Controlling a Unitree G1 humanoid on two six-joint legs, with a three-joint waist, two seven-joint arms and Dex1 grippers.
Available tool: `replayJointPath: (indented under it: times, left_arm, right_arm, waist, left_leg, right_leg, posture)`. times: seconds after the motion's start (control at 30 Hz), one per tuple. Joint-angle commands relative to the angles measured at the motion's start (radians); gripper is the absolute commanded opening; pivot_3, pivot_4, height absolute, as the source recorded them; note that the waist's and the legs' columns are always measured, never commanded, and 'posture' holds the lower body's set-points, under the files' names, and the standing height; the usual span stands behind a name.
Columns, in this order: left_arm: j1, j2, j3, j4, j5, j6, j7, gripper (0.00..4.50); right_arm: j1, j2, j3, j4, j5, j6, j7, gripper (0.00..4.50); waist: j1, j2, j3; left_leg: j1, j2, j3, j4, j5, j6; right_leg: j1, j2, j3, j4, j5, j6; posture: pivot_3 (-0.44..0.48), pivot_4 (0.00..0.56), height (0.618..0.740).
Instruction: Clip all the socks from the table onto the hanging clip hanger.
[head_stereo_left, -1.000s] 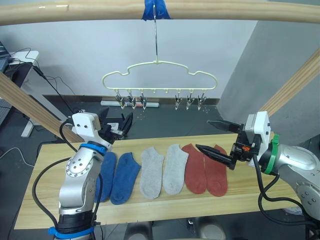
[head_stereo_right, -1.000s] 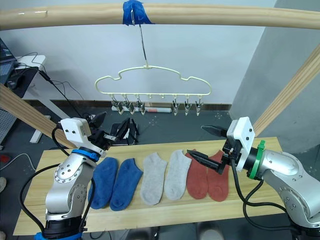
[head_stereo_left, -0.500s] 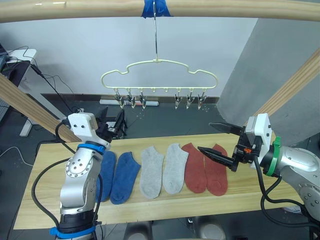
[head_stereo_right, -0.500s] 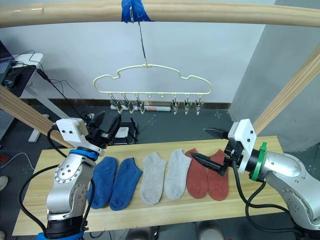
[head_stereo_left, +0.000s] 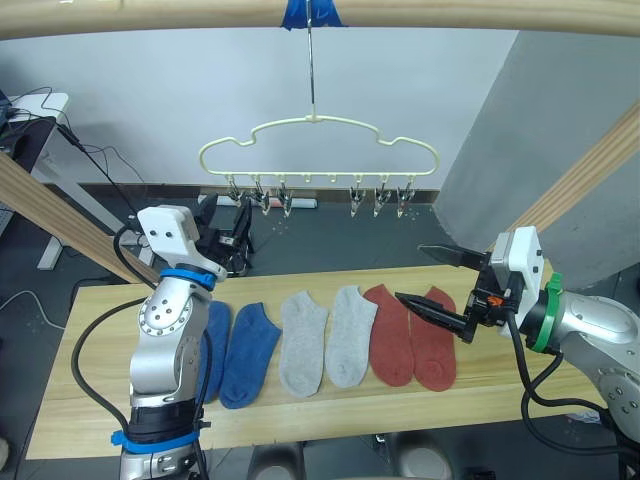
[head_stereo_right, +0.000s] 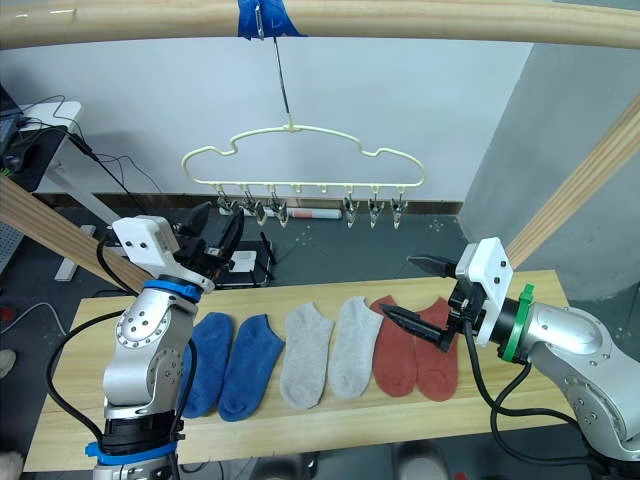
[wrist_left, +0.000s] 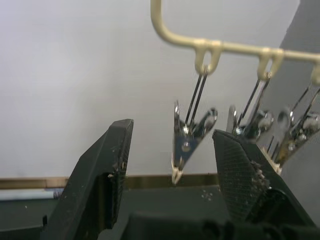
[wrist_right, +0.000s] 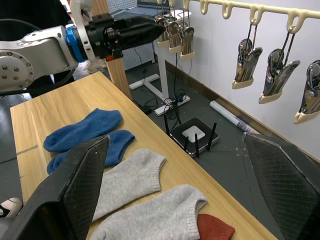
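The two eye views look forward and down from the head onto the same scene, the table (head_stereo_left: 300, 420) with its row of socks (head_stereo_left: 327, 340) and the clip hanger (head_stereo_left: 318, 148) above it (the right eye sits slightly to one side). The left wrist view looks along the left gripper (wrist_left: 172, 165) up at the hanger's clips (wrist_left: 187, 140) from very near. The right wrist view faces across the table from the right gripper (wrist_right: 185, 165), sharing socks, clips and the left gripper with the eye views.
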Motion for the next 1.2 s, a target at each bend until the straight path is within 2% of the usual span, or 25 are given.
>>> replayJointPath:
  times: [0.03,0.53,0.63,0.8,0.9,1.0,1.2]
  left_arm:
    - [-0.021,-0.009,0.001,-0.030,-0.007,-0.014,0.011,2.77]
    - [-0.051,-0.022,-0.008,-0.043,-0.023,0.016,0.035,2.77]
    - [-0.059,-0.022,-0.008,-0.041,-0.022,0.020,0.038,2.20]
    - [-0.058,-0.018,-0.013,-0.041,-0.011,0.014,0.036,0.80]
    - [-0.056,-0.016,-0.013,-0.042,0.000,0.014,0.042,0.33]
    - [-0.051,-0.014,-0.014,-0.046,0.006,0.007,0.040,0.18]
    - [-0.044,-0.014,-0.012,-0.054,0.013,0.007,0.038,0.17]
  right_arm:
    - [-0.007,0.001,-0.016,-0.045,0.027,-0.008,-0.006,4.50]
    - [-0.015,-0.007,-0.014,-0.037,0.035,-0.008,-0.009,4.50]
    - [-0.014,-0.008,-0.013,-0.038,0.036,-0.007,-0.009,4.50]
    - [-0.018,-0.007,-0.010,-0.036,0.038,-0.007,-0.012,4.50]
    - [-0.022,-0.006,-0.009,-0.033,0.038,-0.007,-0.011,4.50]
    - [-0.026,-0.004,-0.007,-0.030,0.037,-0.007,-0.012,4.50]
    - [-0.029,-0.001,-0.001,-0.025,0.029,-0.005,-0.019,4.50]
  waist:
    - [0.000,0.000,0.000]
    - [0.000,-0.001,0.001]
    - [0.000,-0.001,0.002]
    - [0.000,-0.001,0.002]
    - [0.000,-0.001,0.002]
    - [0.000,-0.001,0.002]
    - [0.000,-0.001,0.002]
  left_leg:
    - [0.000,0.000,0.000,0.000,0.000,0.000]
    - [0.000,0.000,0.000,0.000,0.000,0.000]
    - [0.000,0.000,0.000,0.000,0.000,0.000]
    - [0.000,0.000,0.000,0.000,0.000,0.000]
    - [0.000,0.000,0.000,0.000,0.000,0.000]
    - [0.000,0.000,0.000,0.000,0.000,0.000]
    - [0.000,0.000,0.000,0.000,0.000,0.000]
  right_leg:
    - [0.000,0.000,0.000,0.000,0.000,0.000]
    - [0.000,0.000,0.000,0.000,0.000,0.000]
    - [0.000,0.000,0.000,0.000,0.000,0.000]
    - [0.000,0.000,0.000,0.000,0.000,0.000]
    - [0.000,0.000,0.000,0.000,0.000,0.000]
    - [0.000,0.000,0.000,0.000,0.000,0.000]
    - [0.000,0.000,0.000,0.000,0.000,0.000]
  posture:
    - [-0.230,0.309,0.740]
    - [-0.229,0.307,0.740]
    - [-0.229,0.307,0.740]
    - [-0.226,0.307,0.740]
    - [-0.226,0.307,0.740]
    - [-0.224,0.305,0.740]
    - [-0.219,0.302,0.740]
